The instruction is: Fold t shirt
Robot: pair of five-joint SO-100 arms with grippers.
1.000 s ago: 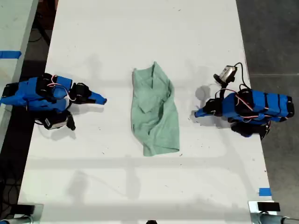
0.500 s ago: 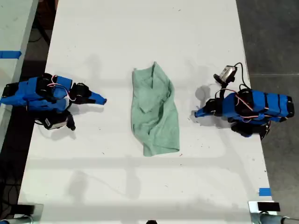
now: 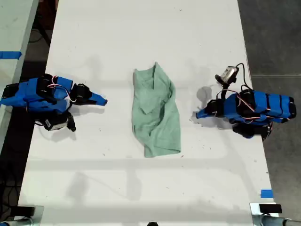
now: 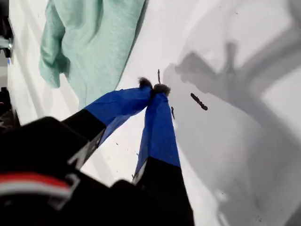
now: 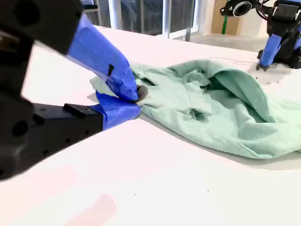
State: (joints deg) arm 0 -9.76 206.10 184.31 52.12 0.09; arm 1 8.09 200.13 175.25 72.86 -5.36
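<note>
The t shirt [image 3: 157, 113] lies as a wrinkled pale mint-green bundle, long and narrow, in the middle of the white table [image 3: 141, 188]. My first gripper [image 3: 198, 114] rests shut on the table at the exterior view's right, a short gap from the cloth. In its wrist view the blue tips [image 4: 154, 87] meet with nothing between them, and the shirt [image 4: 89, 42] lies beyond. My second gripper [image 3: 103, 100] sits shut at the exterior view's left, apart from the shirt. Its closed tips [image 5: 137, 96] show in front of the shirt [image 5: 211, 108] and hold nothing.
The first arm [image 5: 277, 33] shows across the shirt in the second wrist view. A second table [image 3: 11, 37] with blue tape [image 3: 9, 55] stands off the exterior view's left. Dark floor [image 3: 277, 37] lies past the table's edge at that view's right. Another tape piece [image 3: 266, 193] marks the near corner there.
</note>
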